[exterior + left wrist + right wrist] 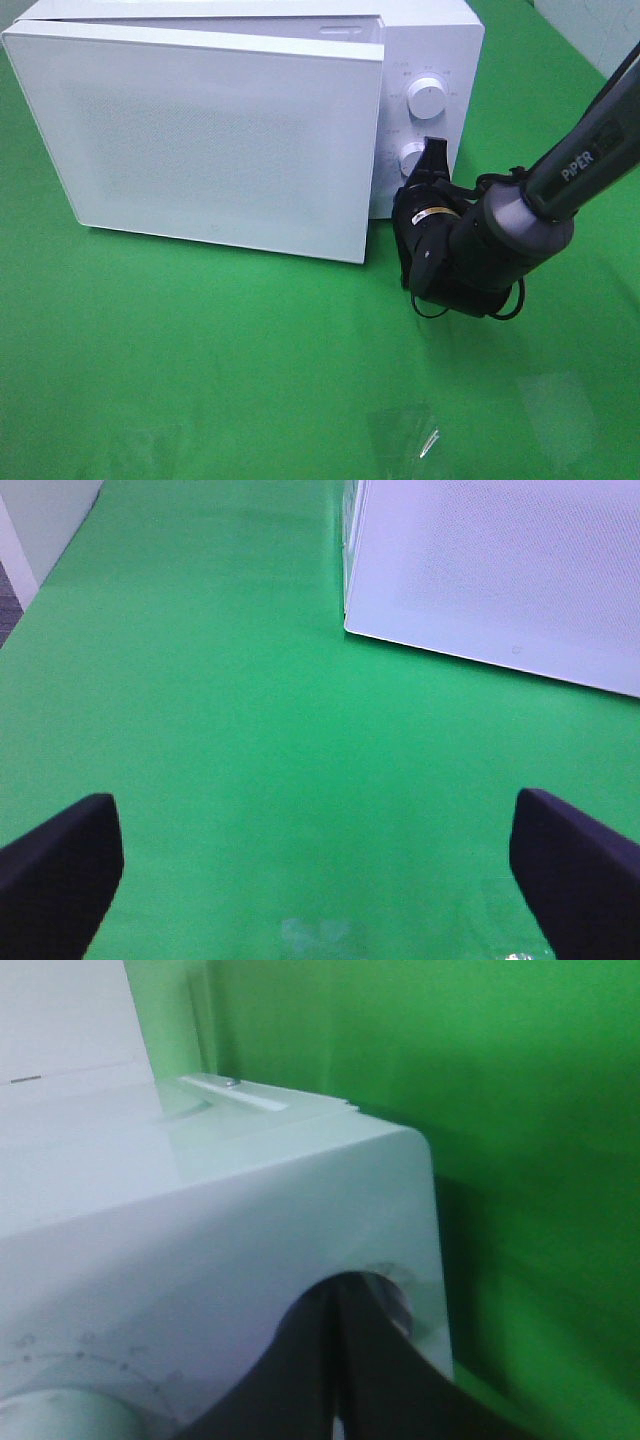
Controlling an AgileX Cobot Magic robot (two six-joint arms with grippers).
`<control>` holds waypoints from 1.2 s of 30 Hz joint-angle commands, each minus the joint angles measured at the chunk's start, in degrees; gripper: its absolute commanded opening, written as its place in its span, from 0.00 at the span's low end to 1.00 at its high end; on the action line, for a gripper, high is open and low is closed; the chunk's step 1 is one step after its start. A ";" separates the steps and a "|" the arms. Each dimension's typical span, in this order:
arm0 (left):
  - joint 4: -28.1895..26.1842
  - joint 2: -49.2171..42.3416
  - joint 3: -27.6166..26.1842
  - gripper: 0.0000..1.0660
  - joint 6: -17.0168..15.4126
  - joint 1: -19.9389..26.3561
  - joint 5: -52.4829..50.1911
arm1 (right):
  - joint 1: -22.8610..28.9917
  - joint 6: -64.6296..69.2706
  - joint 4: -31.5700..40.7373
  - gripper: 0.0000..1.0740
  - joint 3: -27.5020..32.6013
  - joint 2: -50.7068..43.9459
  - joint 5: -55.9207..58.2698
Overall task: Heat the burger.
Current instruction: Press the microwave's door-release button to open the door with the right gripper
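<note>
The right gripper, fingers pressed together, is pointing at the microwave just beside its lower knob. The left gripper is hovering over the green table, fingers wide apart.

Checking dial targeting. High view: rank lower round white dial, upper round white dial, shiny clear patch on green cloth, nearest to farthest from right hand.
From the right hand:
1. lower round white dial, at the fingertips.
2. upper round white dial, just above it on the panel.
3. shiny clear patch, far off, at the view's front edge.
</note>
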 commanded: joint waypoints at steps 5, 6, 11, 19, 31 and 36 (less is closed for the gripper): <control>-0.06 -0.97 -0.06 0.94 0.23 0.06 -0.80 | -3.44 -0.86 -2.64 0.00 -5.04 -1.49 -16.33; -0.06 -0.97 -0.06 0.94 0.23 0.06 -0.80 | -3.44 -0.86 -2.64 0.00 -5.04 -1.49 -16.33; -0.06 -0.97 -0.06 0.94 0.23 0.06 -0.80 | -3.44 -0.86 -2.86 0.00 -5.04 -1.49 -16.16; -0.06 -0.97 -0.06 0.94 0.23 0.06 -0.80 | -3.27 -0.74 -4.87 0.00 -4.13 -1.83 -13.64; -0.06 -0.97 -0.06 0.94 0.23 0.06 -0.80 | -1.26 0.00 -6.19 0.00 1.15 -3.32 -8.54; -0.06 -0.97 -0.06 0.94 0.23 0.06 -0.80 | -1.15 0.17 -9.17 0.00 4.64 -5.67 -2.75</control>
